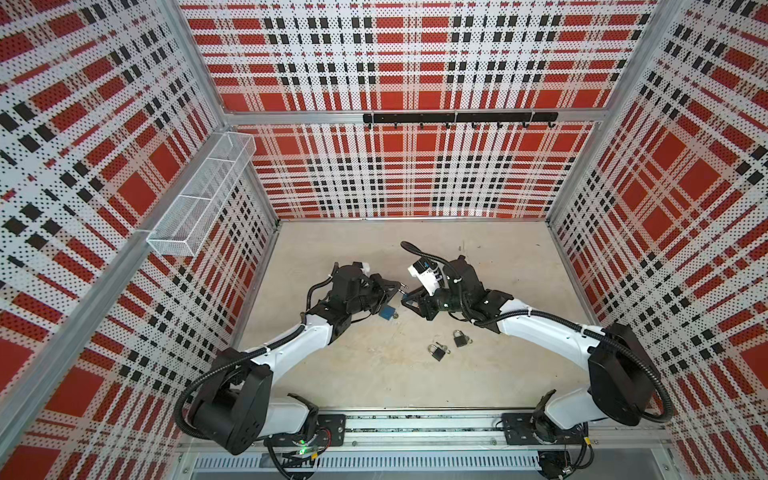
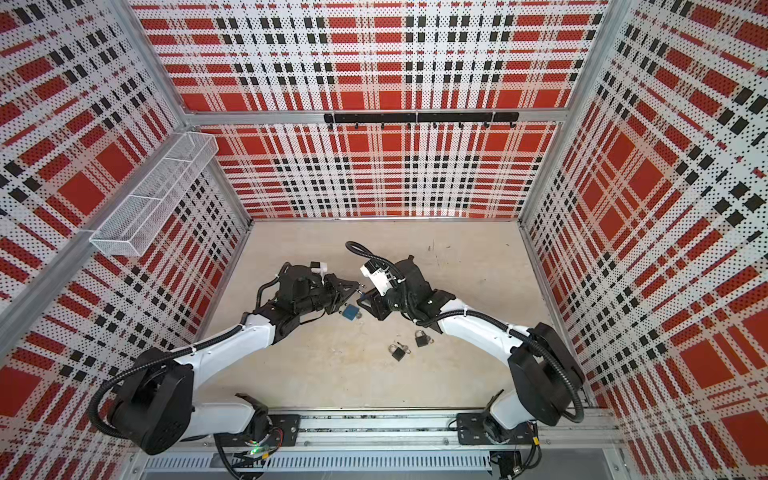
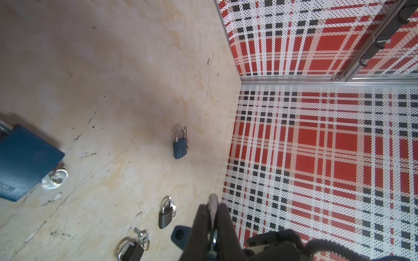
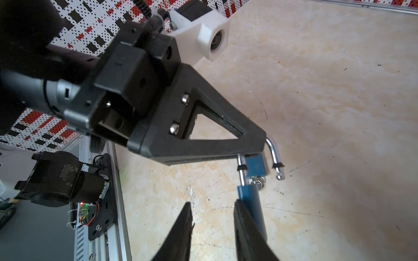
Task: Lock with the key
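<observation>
Pinching the shackle (image 4: 273, 151), the left gripper (image 4: 257, 151) held the blue padlock (image 4: 248, 192) close to the right gripper (image 4: 212, 203), whose parted jaws held nothing; closing off-centre could twist it loose.

No lettering is legible; the blue padlock (image 3: 24, 158) bears a blurred embossed mark

Red, white, black plaid walls (image 1: 415, 62), beige floor (image 1: 374, 374) (blue padlock (image 4: 247, 193))
</observation>
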You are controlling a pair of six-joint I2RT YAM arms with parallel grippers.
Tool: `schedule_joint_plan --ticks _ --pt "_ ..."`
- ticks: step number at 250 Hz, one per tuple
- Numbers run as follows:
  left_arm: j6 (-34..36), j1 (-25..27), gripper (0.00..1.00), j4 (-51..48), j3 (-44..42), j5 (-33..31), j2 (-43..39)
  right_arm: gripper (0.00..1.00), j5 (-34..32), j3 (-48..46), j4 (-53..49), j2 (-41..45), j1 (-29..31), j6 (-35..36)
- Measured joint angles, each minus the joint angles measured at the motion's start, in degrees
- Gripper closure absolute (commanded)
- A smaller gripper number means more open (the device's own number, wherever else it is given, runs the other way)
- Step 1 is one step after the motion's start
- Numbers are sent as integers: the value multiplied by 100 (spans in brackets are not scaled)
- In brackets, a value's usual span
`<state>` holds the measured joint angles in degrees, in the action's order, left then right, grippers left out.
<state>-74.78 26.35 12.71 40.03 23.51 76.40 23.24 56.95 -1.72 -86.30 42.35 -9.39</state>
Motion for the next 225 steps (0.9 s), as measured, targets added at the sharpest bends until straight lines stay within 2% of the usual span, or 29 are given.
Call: schedule_joint_plan --ticks 62,225 --pt "-24 0 100 -11 37 -39 -7 59 -31 48 -11 -72 4 96" --pt "-52 -17 100 -33 37 -42 -26 56 -210 -79 85 107 -275 13"
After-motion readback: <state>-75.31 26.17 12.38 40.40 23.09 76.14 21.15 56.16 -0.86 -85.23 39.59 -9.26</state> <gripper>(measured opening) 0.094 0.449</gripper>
